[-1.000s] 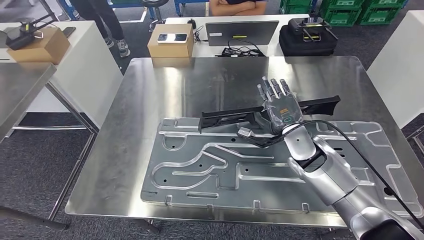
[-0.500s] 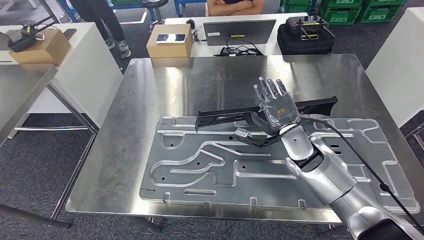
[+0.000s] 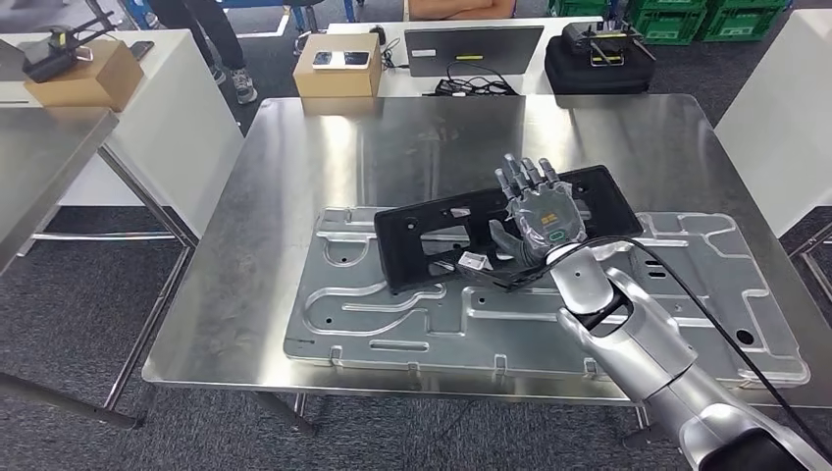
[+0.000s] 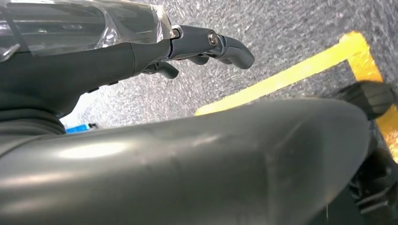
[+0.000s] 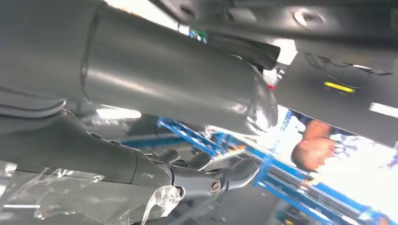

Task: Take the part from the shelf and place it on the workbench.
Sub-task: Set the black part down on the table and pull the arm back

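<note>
The placing step looks nearly done: the black part [image 3: 471, 231] is held tilted above the metal plate [image 3: 549, 314] on the workbench [image 3: 245, 245], the right hand [image 3: 543, 218] gripping it from the camera's side, fingers extended above. Next, lower it, release and withdraw. The left hand [image 4: 206, 44] hangs beside the floor, fingers curled, empty.

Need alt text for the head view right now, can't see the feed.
The robot's right hand holds a flat black part over a large stamped metal panel lying on a steel workbench. The part's far edge is raised, its broad face towards the camera. Behind the workbench stand white tables with cardboard boxes, a laptop and a black case.
</note>
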Motion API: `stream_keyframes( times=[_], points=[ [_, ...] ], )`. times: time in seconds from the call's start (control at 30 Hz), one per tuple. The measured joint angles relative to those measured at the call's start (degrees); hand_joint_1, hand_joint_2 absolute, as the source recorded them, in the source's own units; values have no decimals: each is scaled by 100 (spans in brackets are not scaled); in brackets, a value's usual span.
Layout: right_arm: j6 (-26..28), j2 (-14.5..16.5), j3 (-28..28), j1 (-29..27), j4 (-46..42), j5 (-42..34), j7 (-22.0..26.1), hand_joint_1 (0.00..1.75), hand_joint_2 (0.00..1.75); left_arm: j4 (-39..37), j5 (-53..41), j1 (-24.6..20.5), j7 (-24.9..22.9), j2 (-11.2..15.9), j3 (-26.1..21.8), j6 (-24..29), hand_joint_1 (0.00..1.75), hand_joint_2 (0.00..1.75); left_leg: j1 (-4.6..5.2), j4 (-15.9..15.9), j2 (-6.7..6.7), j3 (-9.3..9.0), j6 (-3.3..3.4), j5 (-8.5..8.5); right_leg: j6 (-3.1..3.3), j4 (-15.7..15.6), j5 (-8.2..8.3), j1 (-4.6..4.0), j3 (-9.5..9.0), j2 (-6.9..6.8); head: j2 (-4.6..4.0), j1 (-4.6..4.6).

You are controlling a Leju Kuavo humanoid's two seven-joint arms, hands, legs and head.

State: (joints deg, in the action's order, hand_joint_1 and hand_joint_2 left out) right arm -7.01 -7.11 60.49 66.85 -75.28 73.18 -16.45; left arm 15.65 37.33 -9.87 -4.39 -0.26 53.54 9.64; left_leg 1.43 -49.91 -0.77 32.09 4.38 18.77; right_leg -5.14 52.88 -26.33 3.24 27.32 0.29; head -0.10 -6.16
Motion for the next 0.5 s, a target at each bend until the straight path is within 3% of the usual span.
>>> stream_keyframes(
  times=[0.07, 0.13, 0.17, 0.23, 0.3, 0.33, 0.37, 0.43, 0.5],
  points=[
    [-2, 9, 5, -8, 3, -26, -1, 0, 0, 0, 8, 12, -15, 6, 0, -10, 0, 0, 5, -36, -8, 69, -21, -61, 72, -83, 13, 26, 24, 11, 0, 0],
    [-6, 14, 15, -22, 8, -47, 2, 0, 0, 0, 16, 24, -32, 4, 1, -18, 0, 0, -20, -268, -6, 226, -82, 87, 145, -81, 60, 32, 88, 8, 0, -2],
    [-8, 20, 18, -23, 10, -51, 0, 0, 0, 0, 21, 27, -37, 3, 1, -21, 0, 0, -46, -577, 5, 362, -129, 275, 173, -86, 82, 30, 110, 5, 0, -2],
    [-10, 34, 19, -18, 15, -59, -2, 0, 0, 0, 33, 27, -44, 0, 1, -25, 0, 0, -81, -1491, 32, 726, -201, 722, 203, -98, 109, -6, 126, -3, -1, -2],
    [-11, 36, 25, -31, 26, -66, -1, 0, 0, 0, 46, 27, -45, -2, 1, -27, 0, 0, -77, -2068, 40, 953, -177, 877, 203, -104, 115, -47, 123, -15, 0, -1],
    [-12, 36, 27, -38, 32, -67, -1, 0, 0, 0, 50, 27, -46, -5, 1, -30, 0, 0, -52, -2025, 38, 924, -122, 794, 205, -114, 118, -77, 114, -19, 0, -1],
    [-11, 37, 29, -43, 36, -68, -1, 0, 0, 0, 52, 27, -46, -8, 1, -32, 0, 0, -15, -1762, 35, 792, -41, 625, 209, -135, 123, -109, 95, -21, 0, -1],
    [-8, 37, 29, -30, 38, -69, -1, 0, 0, -1, 53, 27, -46, 0, 1, -32, 0, 0, 115, -843, 9, 320, 207, 217, 222, -206, 134, -156, 38, -19, -1, 0],
    [-4, 37, 29, -12, 42, -76, -4, 0, 0, -2, 53, 21, -46, 31, 2, -19, 0, 0, 239, -128, 3, -64, 416, 22, 226, -275, 156, -158, 0, -18, -1, -1]
  ],
)
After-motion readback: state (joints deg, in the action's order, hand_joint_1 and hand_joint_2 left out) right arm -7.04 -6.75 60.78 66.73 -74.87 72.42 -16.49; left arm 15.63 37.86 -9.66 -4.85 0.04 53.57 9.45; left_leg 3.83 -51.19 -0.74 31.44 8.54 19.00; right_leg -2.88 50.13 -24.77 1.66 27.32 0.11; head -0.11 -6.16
